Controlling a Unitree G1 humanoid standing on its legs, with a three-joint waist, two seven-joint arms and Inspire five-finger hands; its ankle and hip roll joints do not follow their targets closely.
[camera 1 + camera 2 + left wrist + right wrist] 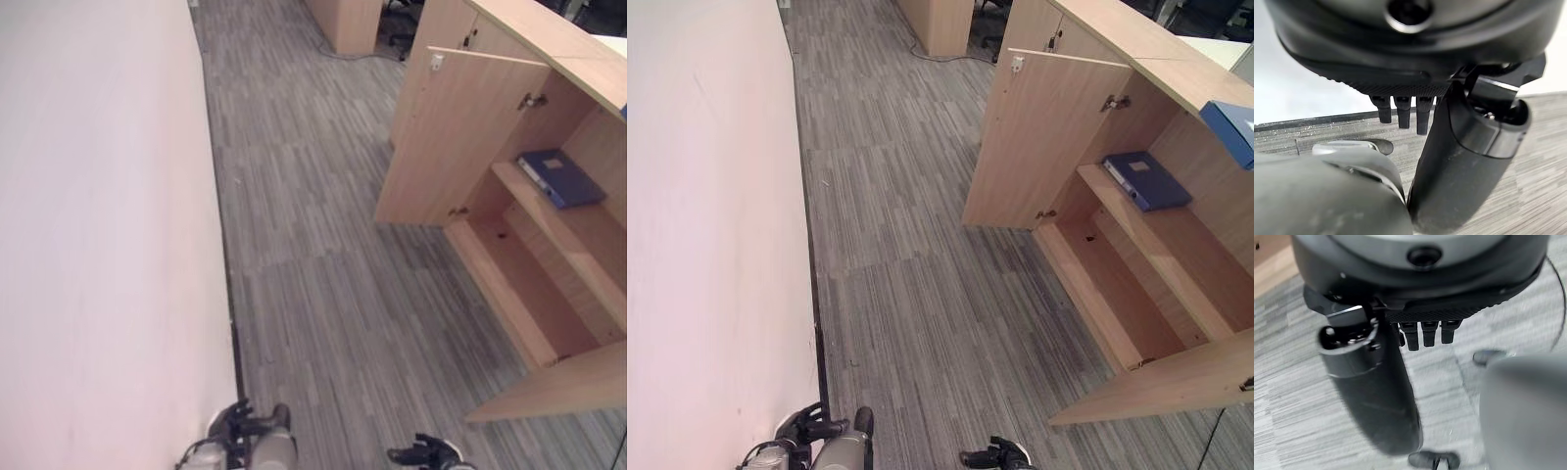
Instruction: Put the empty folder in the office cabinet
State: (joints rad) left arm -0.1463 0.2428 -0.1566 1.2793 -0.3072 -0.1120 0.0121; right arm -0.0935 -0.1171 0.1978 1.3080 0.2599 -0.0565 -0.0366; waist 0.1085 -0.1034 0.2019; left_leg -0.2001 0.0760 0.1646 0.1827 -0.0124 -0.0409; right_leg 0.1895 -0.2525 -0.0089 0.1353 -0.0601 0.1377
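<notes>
A blue folder [560,178] lies on the open cabinet's [460,137] upper shelf. Both hands, left [1400,110] and right [1425,335], hang empty with relaxed fingers.

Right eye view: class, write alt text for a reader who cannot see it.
An open wooden office cabinet stands at the right of a grey striped floor, with a blue folder lying flat on its upper shelf. A pale wall runs along the left, and the robot's left hand and right hand hang low, holding nothing.
</notes>
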